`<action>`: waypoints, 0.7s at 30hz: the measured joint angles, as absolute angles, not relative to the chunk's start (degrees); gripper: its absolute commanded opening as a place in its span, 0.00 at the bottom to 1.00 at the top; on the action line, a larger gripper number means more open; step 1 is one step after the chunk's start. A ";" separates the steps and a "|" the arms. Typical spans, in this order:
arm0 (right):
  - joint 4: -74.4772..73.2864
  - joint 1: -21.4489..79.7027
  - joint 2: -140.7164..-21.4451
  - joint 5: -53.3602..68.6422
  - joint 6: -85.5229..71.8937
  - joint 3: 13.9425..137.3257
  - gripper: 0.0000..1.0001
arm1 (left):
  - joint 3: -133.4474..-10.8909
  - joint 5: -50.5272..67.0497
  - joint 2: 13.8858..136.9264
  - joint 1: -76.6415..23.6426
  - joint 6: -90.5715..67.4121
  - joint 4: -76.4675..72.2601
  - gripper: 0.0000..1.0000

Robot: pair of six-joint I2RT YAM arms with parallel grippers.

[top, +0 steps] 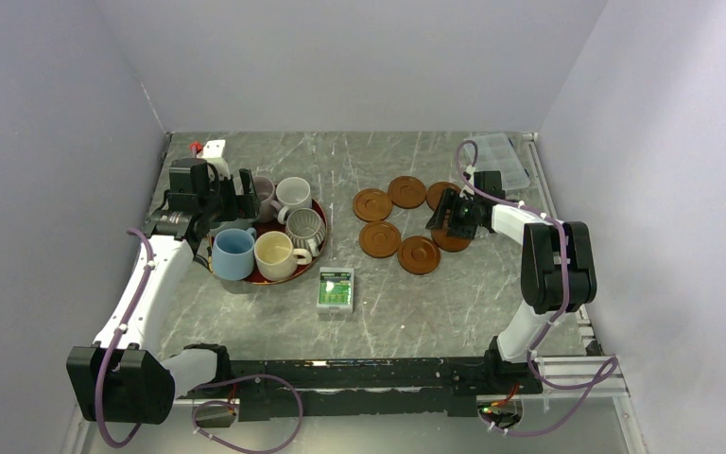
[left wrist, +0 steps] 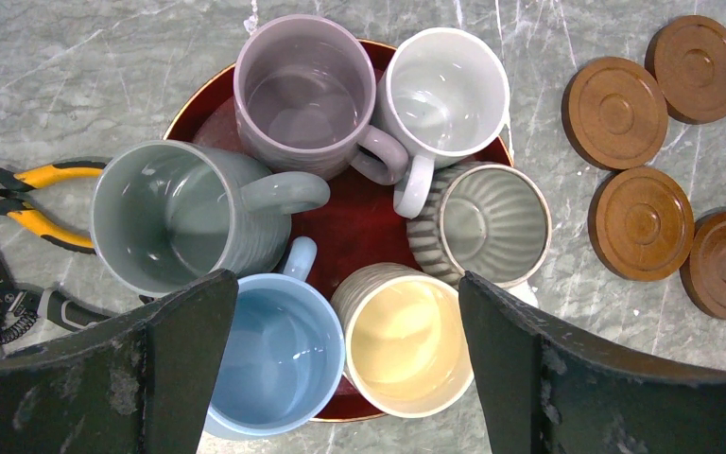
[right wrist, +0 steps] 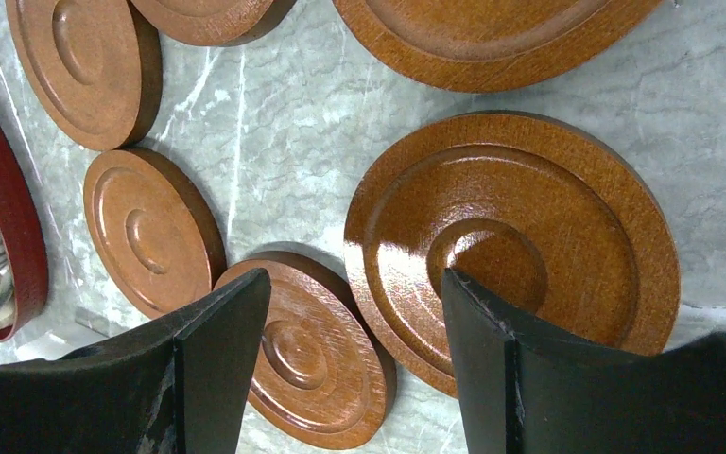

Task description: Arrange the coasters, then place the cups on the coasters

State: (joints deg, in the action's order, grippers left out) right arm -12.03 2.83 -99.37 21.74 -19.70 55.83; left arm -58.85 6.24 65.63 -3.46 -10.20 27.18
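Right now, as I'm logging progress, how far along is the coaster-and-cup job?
Done: the six coasters are laid out in two rows of three. All six cups sit on the red tray; none is on the coasters. In hand: the right gripper is part open, down at the right-hand coasters; the left gripper hangs open above the cups. Left: finish adjusting the coasters, then move every cup.

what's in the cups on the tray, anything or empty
Empty: the left wrist view looks straight down into all six cups on the tray, and each shows a bare inner bottom.
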 measured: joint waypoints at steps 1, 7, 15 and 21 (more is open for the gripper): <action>-11.88 2.83 -99.37 21.85 -19.73 55.79 0.71 | -58.85 6.24 65.63 -3.46 -10.20 27.18 0.93; -11.05 2.83 -99.37 22.65 -20.18 55.53 0.71 | -58.85 6.24 65.63 -3.46 -10.20 27.18 0.93; -10.70 2.94 -99.44 23.18 -21.04 55.42 0.71 | -58.85 6.24 65.63 -3.46 -10.20 27.18 0.93; -10.24 2.94 -99.59 23.31 -21.21 55.42 0.71 | -58.85 6.24 65.63 -3.46 -10.20 27.18 0.93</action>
